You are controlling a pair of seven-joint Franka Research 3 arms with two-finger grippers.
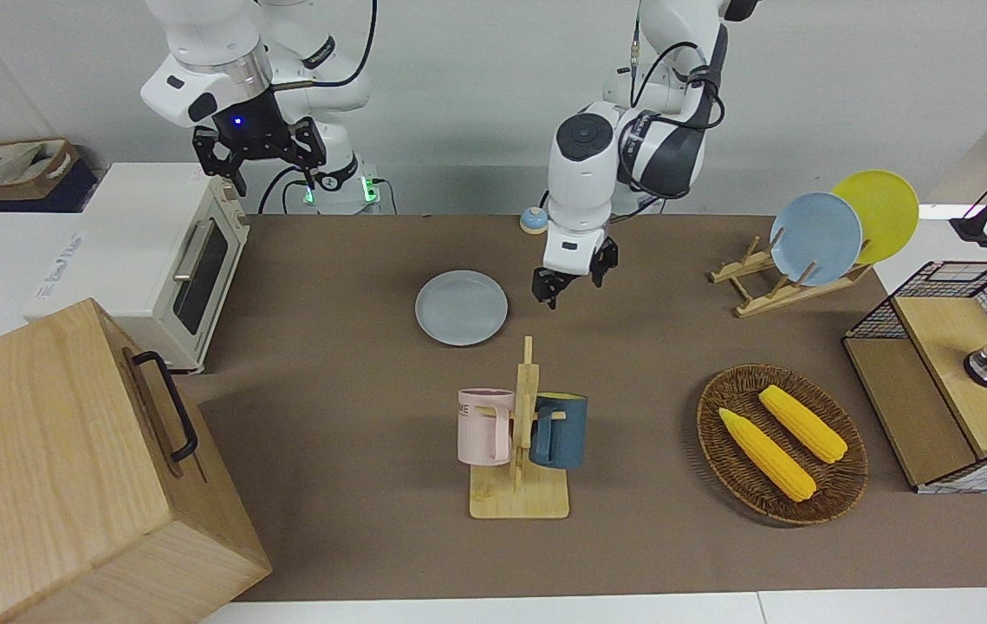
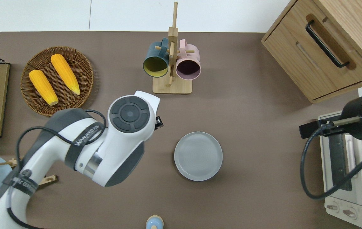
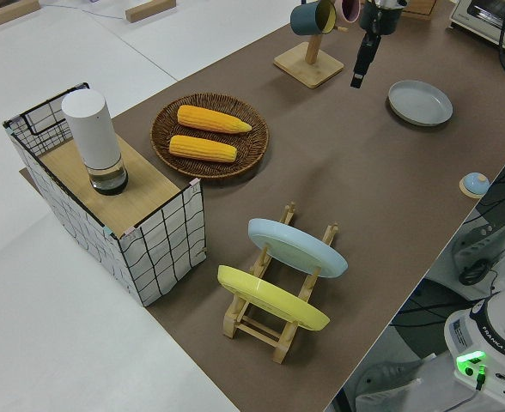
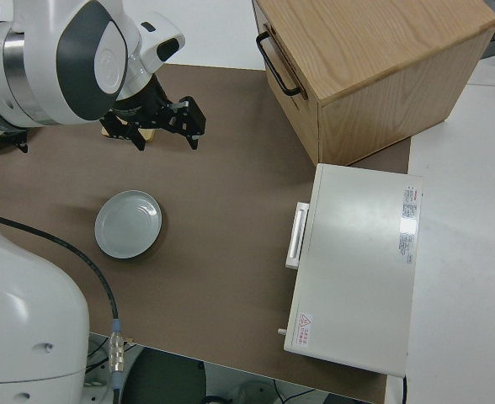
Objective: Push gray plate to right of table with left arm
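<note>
The gray plate [image 1: 461, 308] [image 2: 198, 156] [image 3: 420, 102] [image 4: 128, 223] lies flat on the brown table [image 1: 328, 390], about midway along it. The left arm [image 2: 126, 127] reaches out over the table. Its left gripper [image 1: 575, 282] [image 3: 356, 81] [image 4: 165, 139] hangs in the air, fingers pointing down and open, holding nothing. It is over bare table beside the plate, toward the left arm's end and a little toward the mug rack, and does not touch the plate. The overhead view hides most of the gripper under the wrist. The right gripper [image 1: 261, 169] is parked, open and empty.
A wooden mug rack [image 1: 521, 451] with a pink and a dark blue mug stands farther from the robots than the plate. At the left arm's end are a wicker basket [image 1: 783, 442] with two corn cobs, a rack [image 1: 792, 282] with sky-blue and yellow plates, and a wire crate [image 1: 948, 373]. A toaster oven [image 1: 172, 260] and a wooden cabinet [image 1: 68, 468] close off the right arm's end.
</note>
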